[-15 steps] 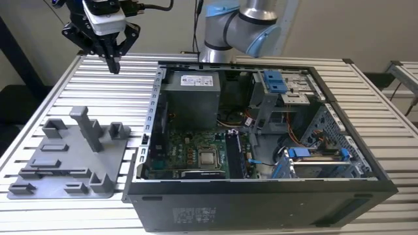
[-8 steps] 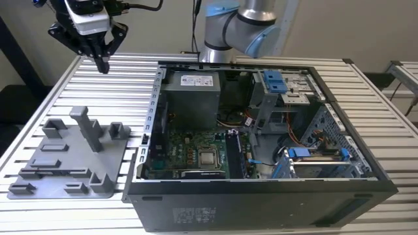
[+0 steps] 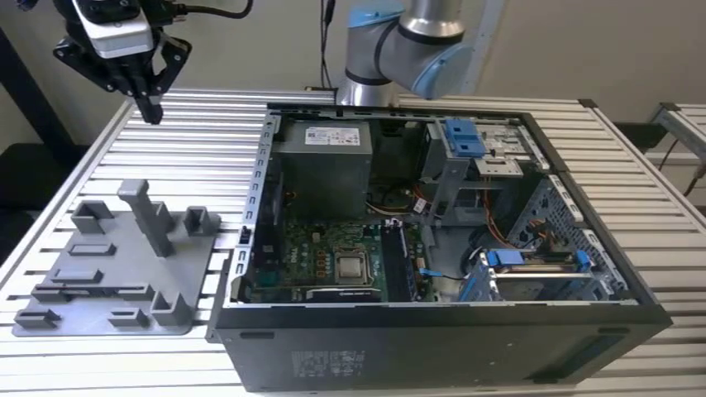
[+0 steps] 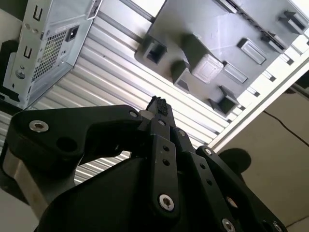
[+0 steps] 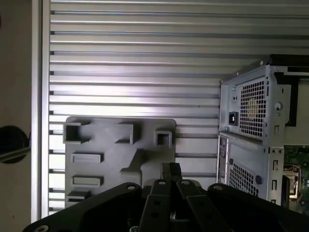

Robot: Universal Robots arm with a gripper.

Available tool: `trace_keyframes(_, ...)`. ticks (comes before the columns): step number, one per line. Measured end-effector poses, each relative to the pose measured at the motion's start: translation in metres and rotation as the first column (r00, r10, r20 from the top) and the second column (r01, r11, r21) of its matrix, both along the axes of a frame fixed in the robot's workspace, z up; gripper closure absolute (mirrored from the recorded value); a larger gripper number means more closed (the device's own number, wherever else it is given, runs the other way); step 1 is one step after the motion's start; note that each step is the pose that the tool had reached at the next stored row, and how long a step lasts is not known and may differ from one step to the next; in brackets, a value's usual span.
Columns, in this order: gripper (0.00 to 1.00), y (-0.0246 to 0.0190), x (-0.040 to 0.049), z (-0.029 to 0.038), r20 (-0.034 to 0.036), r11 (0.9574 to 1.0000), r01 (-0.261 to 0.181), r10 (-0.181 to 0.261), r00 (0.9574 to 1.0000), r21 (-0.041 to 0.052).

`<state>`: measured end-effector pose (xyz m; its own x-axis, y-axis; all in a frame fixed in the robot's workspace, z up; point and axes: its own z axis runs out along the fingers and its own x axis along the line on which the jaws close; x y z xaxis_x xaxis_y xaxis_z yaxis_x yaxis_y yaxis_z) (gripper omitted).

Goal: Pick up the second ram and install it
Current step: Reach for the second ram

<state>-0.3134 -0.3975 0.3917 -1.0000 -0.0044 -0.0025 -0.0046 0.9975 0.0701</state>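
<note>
table (image 3: 210, 157) ribbed aluminium | grey tray (image 3: 202, 263) with upright posts, on table at the exterior view's left, just beside case | computer case (image 3: 441, 351) open-topped | inside — motherboard (image 3: 314, 256), grey power supply (image 3: 320, 169), blue latches (image 3: 464, 136)

Slatted table (image 3: 617, 165) w/ two things on it: tray (image 3: 193, 256) w/ upright posts on the exterior view's left, open PC case (image 3: 441, 347) just beside it, centre to right. The arm base (image 3: 369, 78) sits behind the case at the far edge. The gripper (image 3: 149, 112) hangs over the table's far left corner, above & behind the tray, well apart. Inside the case: PSU (image 3: 320, 169) at the far end, mobo (image 3: 298, 256) nearer, CPU (image 3: 353, 266) on it, drive cage (image 3: 541, 273) on the right.
</note>
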Motion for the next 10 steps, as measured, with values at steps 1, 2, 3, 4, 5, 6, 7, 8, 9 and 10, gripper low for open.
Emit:
trace_keyframes(1, 0.89, 0.0, -0.0036, 0.0, 0.0, 1.0, 0.0, 0.0, 1.0, 0.0001)
trace_keyframes(2, 0.89, 0.0, -0.0072, 0.0, 0.0, 1.0, 0.0, 0.0, 1.0, 0.0001)
trace_keyframes(3, 0.89, 0.0, -0.0108, -0.0001, 0.0001, 1.0, 0.0, 0.0, 1.0, 0.0002)
trace_keyframes(4, 0.89, 0.0, -0.0143, 0.0, -0.0001, 1.0, 0.0, 0.0, 1.0, 0.0001)
trace_keyframes(5, 0.89, 0.0, -0.0181, 0.0, -0.0001, 1.0, 0.0, 0.0, 1.0, 0.0001)
trace_keyframes(6, 0.89, 0.0, -0.0216, 0.0, 0.0, 1.0, 0.0, 0.0, 1.0, 0.0002)
trace_keyframes(7, 0.89, 0.0, -0.0256, 0.0, 0.0, 1.0, 0.0, 0.0, 1.0, 0.0003)
trace_keyframes(8, 0.89, 0.0, -0.029, 0.0, 0.0, 1.0, 0.0, 0.0, 1.0, 0.0003)
trace_keyframes(9, 0.89, 0.0, -0.0325, 0.0, 0.0, 1.0, 0.0, 0.0, 1.0, 0.0005)
trace_keyframes(10, 0.89, 0.0, -0.0361, 0.0, 0.0, 1.0, 0.0, 0.0, 1.0, 0.0005)
